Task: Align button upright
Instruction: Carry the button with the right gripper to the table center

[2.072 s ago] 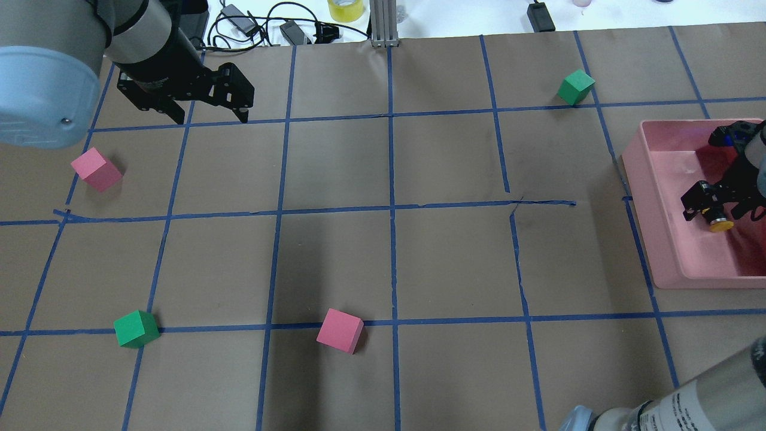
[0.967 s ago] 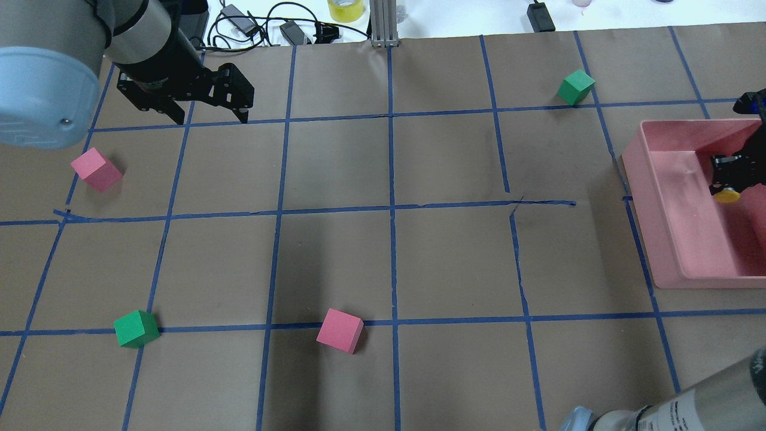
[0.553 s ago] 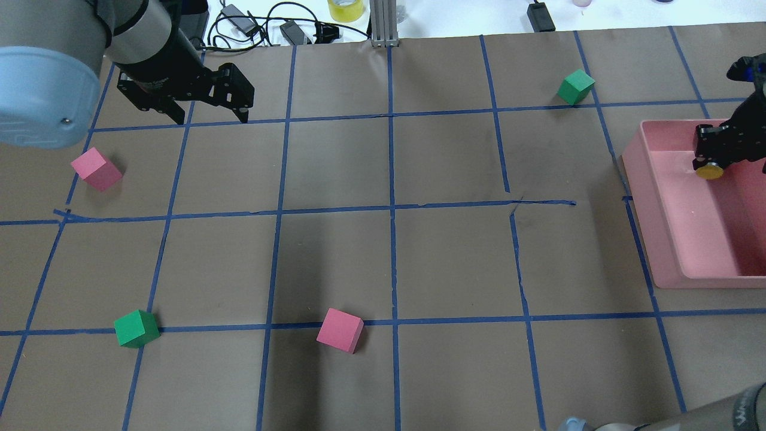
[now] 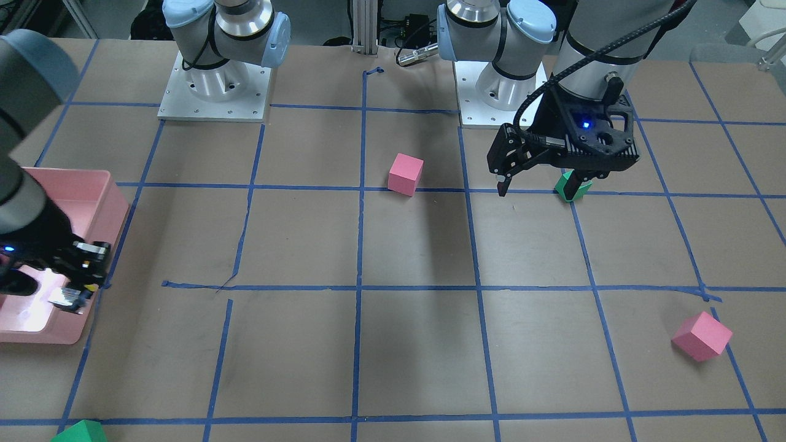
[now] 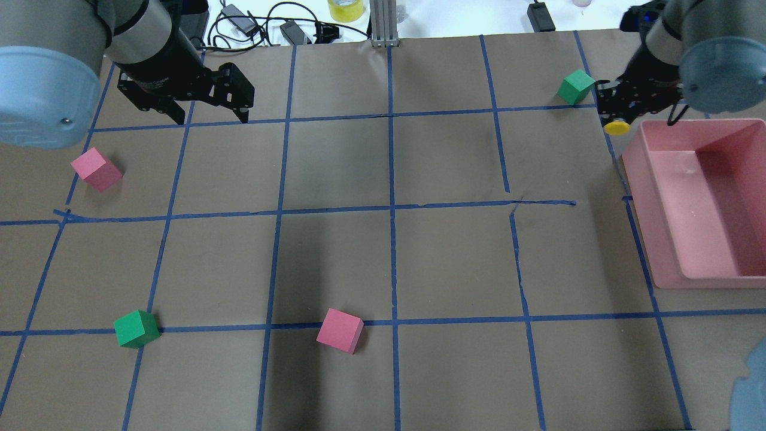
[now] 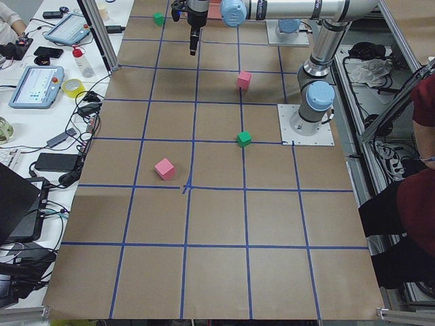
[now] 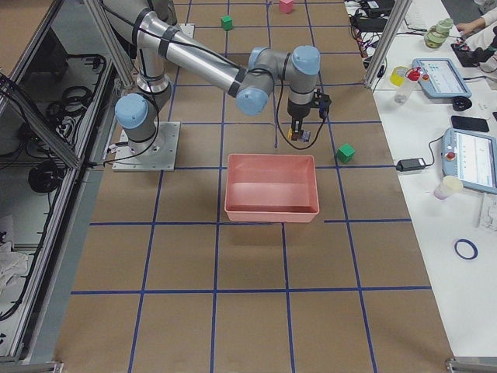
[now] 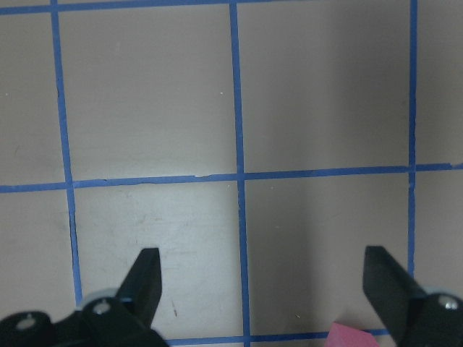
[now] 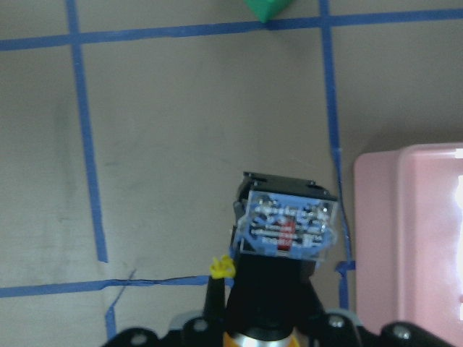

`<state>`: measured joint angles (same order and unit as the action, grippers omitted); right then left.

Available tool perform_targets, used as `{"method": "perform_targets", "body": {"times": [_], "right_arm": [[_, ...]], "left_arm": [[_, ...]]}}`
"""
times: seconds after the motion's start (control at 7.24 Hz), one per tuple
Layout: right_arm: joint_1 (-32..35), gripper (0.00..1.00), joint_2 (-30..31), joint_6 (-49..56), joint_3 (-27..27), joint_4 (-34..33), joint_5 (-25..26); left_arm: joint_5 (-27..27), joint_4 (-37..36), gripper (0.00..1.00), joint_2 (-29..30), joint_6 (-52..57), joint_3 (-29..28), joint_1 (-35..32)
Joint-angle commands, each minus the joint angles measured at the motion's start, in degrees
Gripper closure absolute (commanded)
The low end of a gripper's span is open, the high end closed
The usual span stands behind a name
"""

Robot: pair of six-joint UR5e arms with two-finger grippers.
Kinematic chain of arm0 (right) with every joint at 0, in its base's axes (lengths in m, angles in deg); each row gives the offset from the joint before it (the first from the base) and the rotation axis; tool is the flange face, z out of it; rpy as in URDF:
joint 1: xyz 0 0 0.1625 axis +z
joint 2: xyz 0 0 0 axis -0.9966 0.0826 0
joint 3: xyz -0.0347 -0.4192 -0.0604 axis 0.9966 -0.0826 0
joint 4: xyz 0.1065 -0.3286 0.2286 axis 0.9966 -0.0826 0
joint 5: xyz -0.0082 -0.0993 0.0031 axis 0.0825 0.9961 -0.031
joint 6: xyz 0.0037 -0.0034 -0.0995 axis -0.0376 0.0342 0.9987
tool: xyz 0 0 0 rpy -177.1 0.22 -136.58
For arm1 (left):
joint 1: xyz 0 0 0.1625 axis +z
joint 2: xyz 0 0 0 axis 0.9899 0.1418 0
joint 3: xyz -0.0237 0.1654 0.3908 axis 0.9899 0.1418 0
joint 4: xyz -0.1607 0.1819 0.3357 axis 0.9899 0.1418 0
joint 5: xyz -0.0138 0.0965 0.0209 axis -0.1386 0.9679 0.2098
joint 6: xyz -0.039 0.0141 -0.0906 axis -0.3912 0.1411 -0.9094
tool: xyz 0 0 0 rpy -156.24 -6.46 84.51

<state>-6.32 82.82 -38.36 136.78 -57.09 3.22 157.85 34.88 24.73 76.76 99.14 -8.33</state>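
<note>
My right gripper [image 5: 619, 109] is shut on the button [image 5: 616, 127], whose round yellow cap shows under the fingers. It holds the button above the table, just past the far left corner of the pink bin [image 5: 649, 215] and beside a green cube [image 5: 575, 86]. In the right wrist view the button's clear grey base block [image 9: 287, 228] points away from the wrist, over bare paper. My left gripper [image 5: 210, 115] is open and empty, raised over the far left of the table; its fingers [image 8: 145, 278] spread wide above the blue grid lines.
Pink cubes lie at the left [image 5: 96, 169] and near the front middle [image 5: 340, 330]. A second green cube [image 5: 136, 328] is at the front left. Cables and a tape roll [image 5: 345, 9] lie beyond the far edge.
My right gripper has carried the button up out of the pink bin, away from the robot and leftward, to the table beside the green cube. The left arm has not moved.
</note>
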Motion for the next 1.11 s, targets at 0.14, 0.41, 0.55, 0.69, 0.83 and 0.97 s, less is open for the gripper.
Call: {"method": "perform_targets", "body": {"times": [0.14, 0.41, 0.55, 0.69, 0.83, 0.97], "right_arm": [[12.09, 1.00, -7.21, 0.60, -3.05, -3.73, 0.14], [17.79, 1.00, -8.19, -2.88, -3.05, -5.43, -0.74], [21.48, 1.00, -10.63, -7.69, -3.13, -8.04, -0.65], [24.56, 1.00, -13.27, -10.00, -3.13, -11.11, -0.65], [26.76, 1.00, -14.86, -10.55, -3.22, -14.71, -0.65], [28.96, 1.00, -17.14, -11.51, -4.70, -14.92, 0.13]], "left_arm": [[0.08, 0.00, 0.00, -0.09, 0.05, 0.00, 0.00], [0.08, 0.00, 0.00, 0.00, -0.04, 0.00, 0.00], [0.08, 0.00, 0.00, -0.09, 0.05, 0.00, 0.00], [-0.01, 0.00, 0.00, -0.09, 0.14, 0.00, 0.00], [0.08, 0.00, 0.00, -0.09, 0.05, 0.00, 0.00], [0.08, 0.00, 0.00, -0.09, 0.14, 0.00, 0.00]]}}
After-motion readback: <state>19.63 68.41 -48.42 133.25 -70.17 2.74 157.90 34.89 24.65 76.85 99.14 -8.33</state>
